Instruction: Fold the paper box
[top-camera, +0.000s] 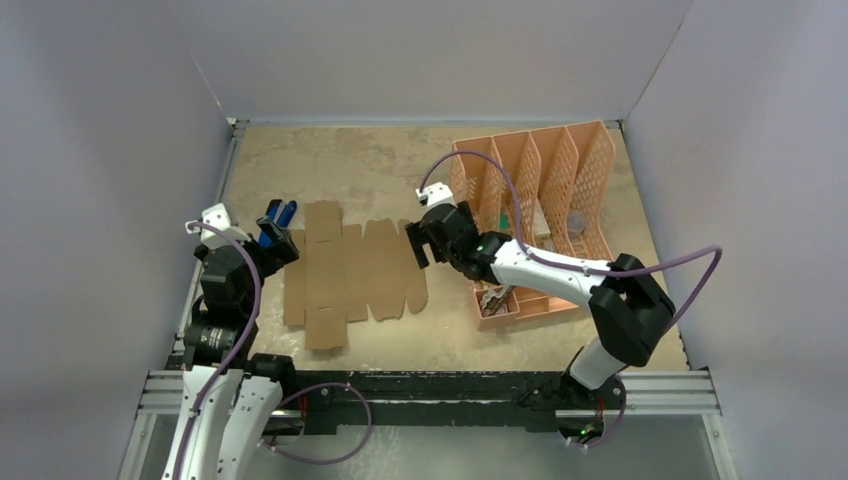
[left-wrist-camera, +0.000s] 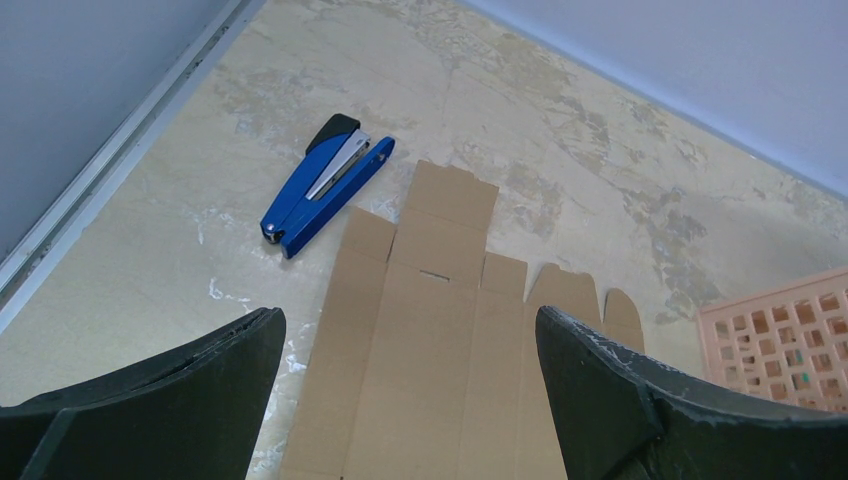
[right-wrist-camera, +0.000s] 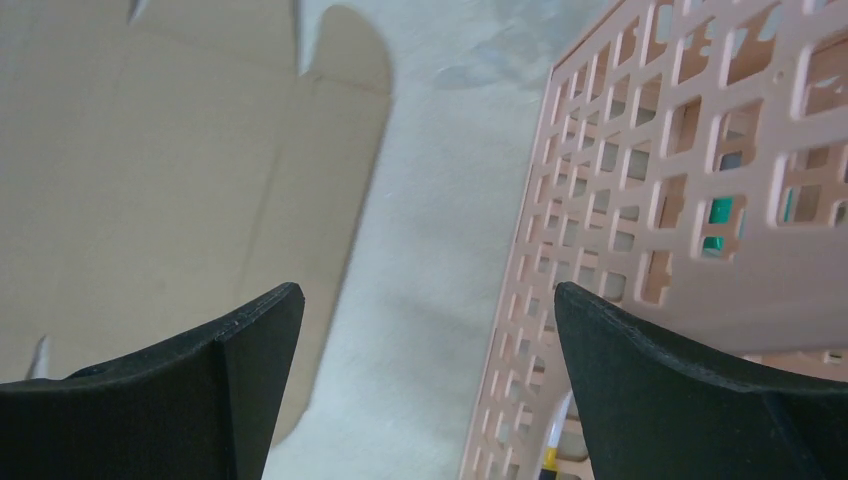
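Observation:
The paper box (top-camera: 350, 275) lies flat on the table as an unfolded brown cardboard sheet with flaps and rounded tabs. My left gripper (top-camera: 281, 246) hovers over the sheet's left edge, open and empty. In the left wrist view the sheet (left-wrist-camera: 440, 330) spreads out below the open left gripper (left-wrist-camera: 408, 318). My right gripper (top-camera: 424, 240) is open and empty at the sheet's right edge, above its rounded tabs. The right wrist view shows the open right gripper (right-wrist-camera: 428, 292) over bare table, with the cardboard (right-wrist-camera: 150, 150) to its left.
A blue stapler (top-camera: 280, 213) (left-wrist-camera: 325, 185) lies just beyond the sheet's far left corner. A peach perforated file organizer (top-camera: 540, 215) (right-wrist-camera: 680, 200) holding small items stands right of the sheet, close to my right gripper. Grey walls enclose the table on three sides.

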